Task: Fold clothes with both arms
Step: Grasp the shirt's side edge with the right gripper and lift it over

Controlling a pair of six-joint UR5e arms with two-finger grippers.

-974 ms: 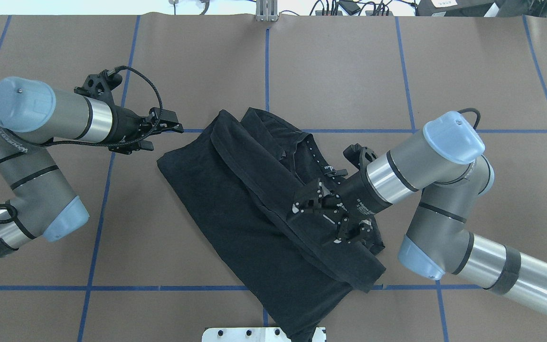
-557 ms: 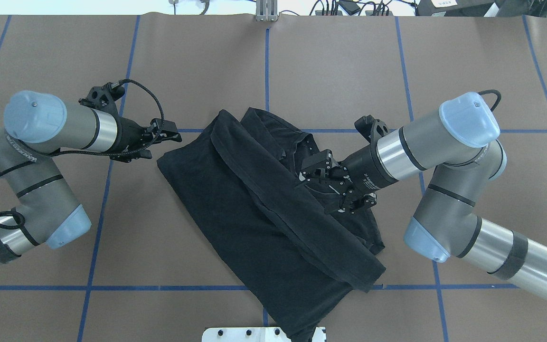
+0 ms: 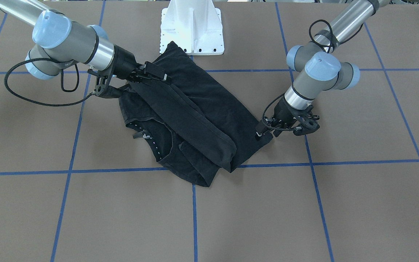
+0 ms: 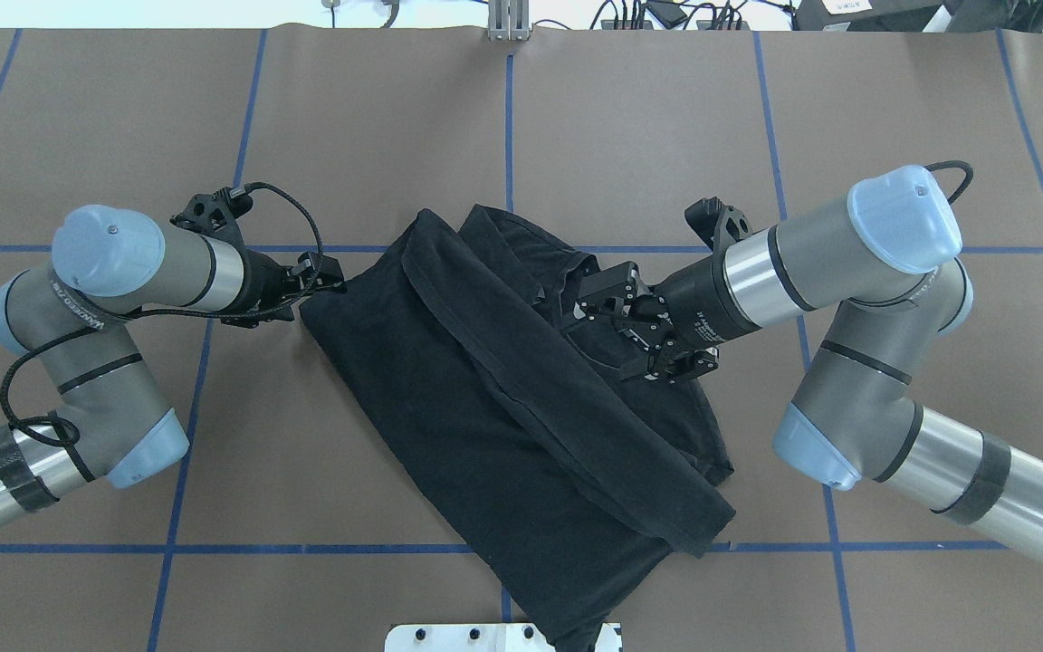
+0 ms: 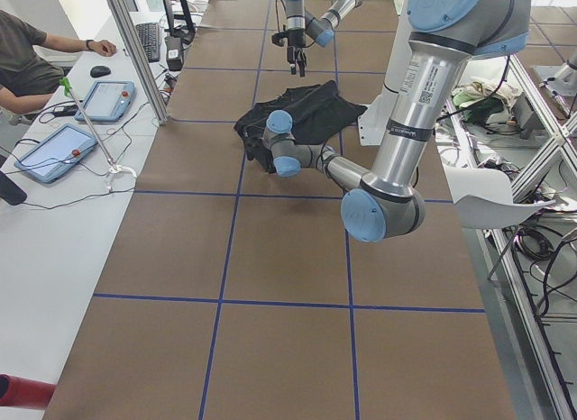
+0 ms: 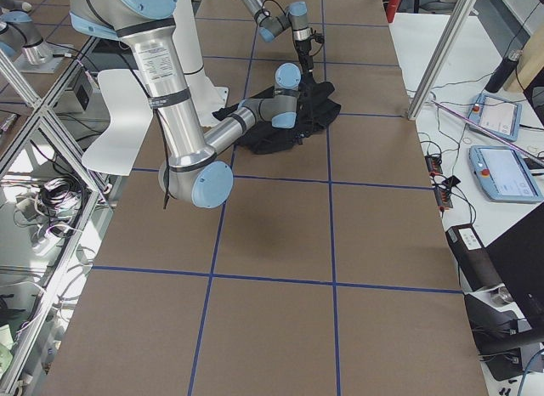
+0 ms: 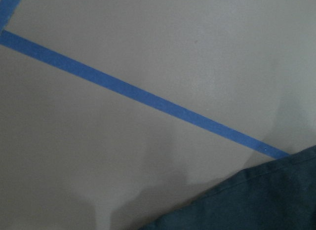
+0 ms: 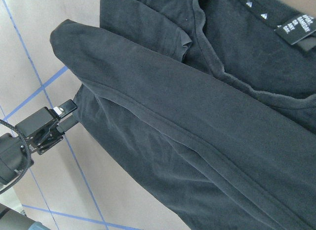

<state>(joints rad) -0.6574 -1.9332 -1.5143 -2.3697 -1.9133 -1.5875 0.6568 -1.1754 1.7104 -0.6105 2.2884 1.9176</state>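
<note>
The black T-shirt (image 4: pixel 485 389) lies crumpled on the brown table, with a long fold running diagonally across it and its collar label (image 8: pixel 296 30) showing. My left gripper (image 4: pixel 320 279) is low at the shirt's left corner (image 3: pixel 266 140) and looks open, with its fingers beside the cloth edge. The left wrist view shows only table, blue tape and a corner of the shirt (image 7: pixel 256 205). Over the collar side hovers my right gripper (image 4: pixel 607 342), open and holding nothing, also seen as the right gripper (image 3: pixel 158 77).
The white pedestal base (image 3: pixel 191 25) stands at the table's near edge, touching the shirt's hem. Blue tape lines (image 4: pixel 508 136) grid the brown mat. A person (image 5: pixel 27 59) sits at a side desk with tablets (image 6: pixel 501 166).
My left gripper has dropped almost straight down to the shirt's left corner. My right gripper, still open, has moved from the fold near the hem toward the collar.
</note>
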